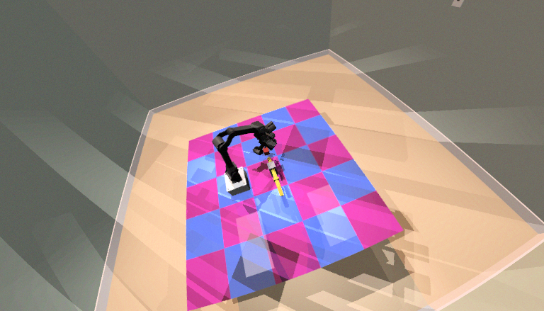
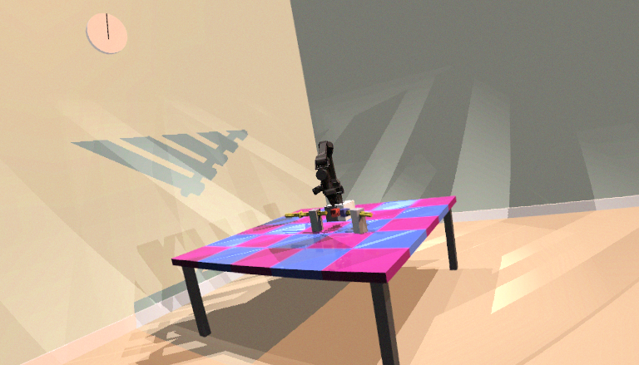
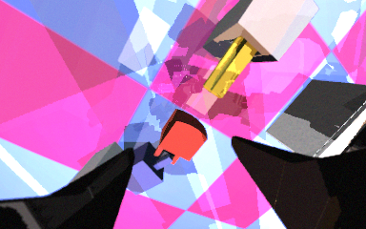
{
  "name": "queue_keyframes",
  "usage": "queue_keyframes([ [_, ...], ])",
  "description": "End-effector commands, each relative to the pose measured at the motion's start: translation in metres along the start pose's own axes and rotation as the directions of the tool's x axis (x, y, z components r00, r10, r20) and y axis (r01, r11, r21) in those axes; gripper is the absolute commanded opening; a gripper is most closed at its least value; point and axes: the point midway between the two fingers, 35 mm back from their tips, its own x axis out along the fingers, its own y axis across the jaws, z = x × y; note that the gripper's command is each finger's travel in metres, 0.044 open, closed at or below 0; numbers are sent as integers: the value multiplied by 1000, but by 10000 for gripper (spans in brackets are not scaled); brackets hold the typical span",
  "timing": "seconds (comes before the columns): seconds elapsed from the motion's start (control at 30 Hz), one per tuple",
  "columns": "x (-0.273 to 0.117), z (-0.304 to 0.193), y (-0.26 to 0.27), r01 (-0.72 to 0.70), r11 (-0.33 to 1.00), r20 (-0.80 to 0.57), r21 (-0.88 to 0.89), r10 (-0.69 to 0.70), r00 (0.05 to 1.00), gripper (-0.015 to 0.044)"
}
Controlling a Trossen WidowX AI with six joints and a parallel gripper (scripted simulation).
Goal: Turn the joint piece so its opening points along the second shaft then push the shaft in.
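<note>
The red joint piece (image 1: 265,151) (image 2: 334,212) (image 3: 183,139) is joined to a blue hinge part (image 2: 345,212) (image 3: 145,177). Its dark opening faces roughly toward the second shaft; exact alignment cannot be told. The yellow second shaft (image 1: 277,183) (image 2: 295,214) (image 3: 230,69) runs through its grey block (image 1: 271,164) (image 2: 315,220) (image 3: 281,26). A gap separates its end from the joint piece. The fixed shaft (image 2: 366,214) is on the other block (image 2: 359,221). My gripper (image 3: 184,146) is open and empty above the joint piece, its fingers wide apart on either side in the wrist view.
The arm's white and black base (image 1: 236,181) stands beside the blocks on the pink and blue checkered table (image 1: 256,251) (image 2: 301,261). In the wrist view, a grey block (image 3: 101,161) shows at the upper right. Strong shadows and light patches cross the table.
</note>
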Motion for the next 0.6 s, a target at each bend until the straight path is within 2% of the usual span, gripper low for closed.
queue_keyframes([
  [0.0,-17,-1,2,0,989,17,-150,3,1000,440],
  [0.27,-41,-4,2,25,911,35,-412,-12,999,440],
  [0.57,-69,-7,0,59,741,57,-669,-27,998,440],
])
